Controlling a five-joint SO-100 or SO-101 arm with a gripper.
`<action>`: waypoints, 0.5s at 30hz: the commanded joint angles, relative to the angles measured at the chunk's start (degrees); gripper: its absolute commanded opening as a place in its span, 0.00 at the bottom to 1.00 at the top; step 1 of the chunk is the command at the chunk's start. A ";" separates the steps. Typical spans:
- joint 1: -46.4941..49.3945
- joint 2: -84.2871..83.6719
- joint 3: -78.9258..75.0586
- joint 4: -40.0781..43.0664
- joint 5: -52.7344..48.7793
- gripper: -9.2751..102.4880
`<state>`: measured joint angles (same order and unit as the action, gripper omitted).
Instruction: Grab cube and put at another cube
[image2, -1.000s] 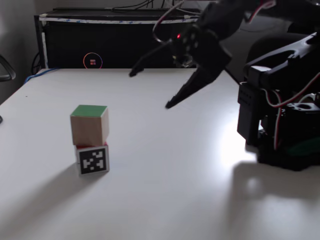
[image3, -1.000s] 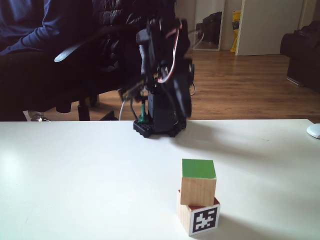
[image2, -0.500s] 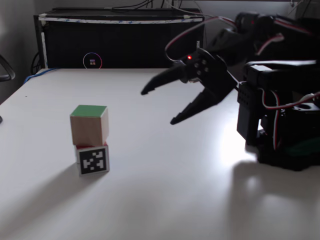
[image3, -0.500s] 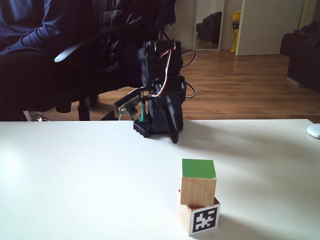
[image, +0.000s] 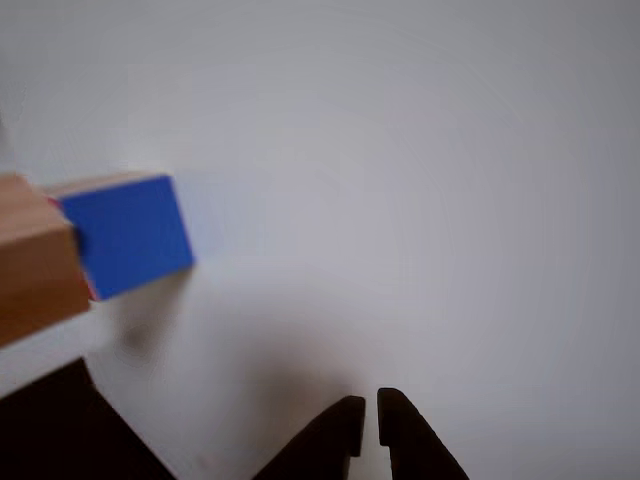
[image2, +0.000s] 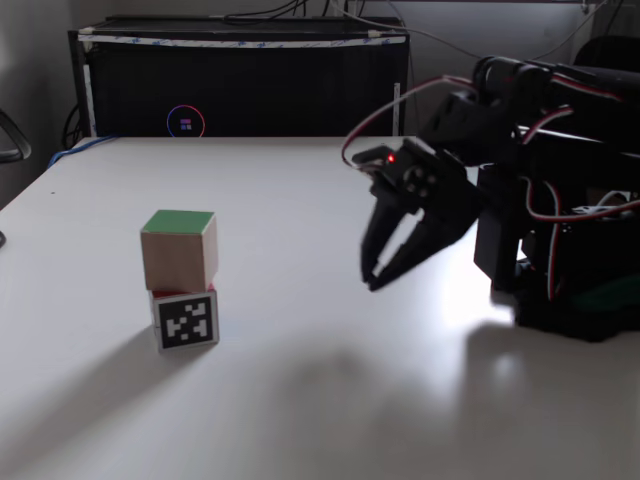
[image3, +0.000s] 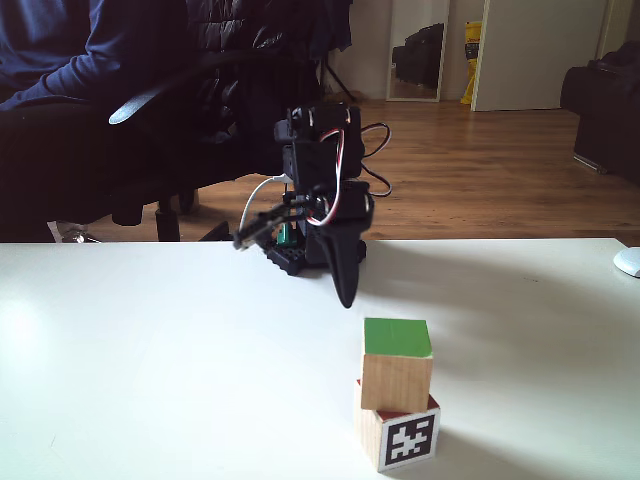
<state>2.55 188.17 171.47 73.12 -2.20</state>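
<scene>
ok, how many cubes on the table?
2, stacked: the green-topped cube sits on the cube with the black-and-white marker, away from the end effector.

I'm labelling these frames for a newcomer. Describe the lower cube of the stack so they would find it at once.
Start at the white table, away from the arm's claw, where two wooden cubes stand stacked. The green-topped cube is the upper one; the lower cube sits on the table under it. It is about the same size and carries a black-and-white square marker on one side, with a blue face in the other view.

Blue-faced cube (image: 128, 236) on white worktop (image: 420, 180), left edge. Another wood cube (image: 35, 262) overlaps it. Dark fingers (image: 335, 435) bottom centre, tips nearly touching.
</scene>
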 joint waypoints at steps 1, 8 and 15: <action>-0.09 0.26 -1.41 0.79 -0.44 0.08; 0.26 0.26 -1.41 0.79 -0.88 0.08; 0.62 0.18 -1.41 0.79 -0.70 0.08</action>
<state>2.99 188.26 171.47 73.65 -2.90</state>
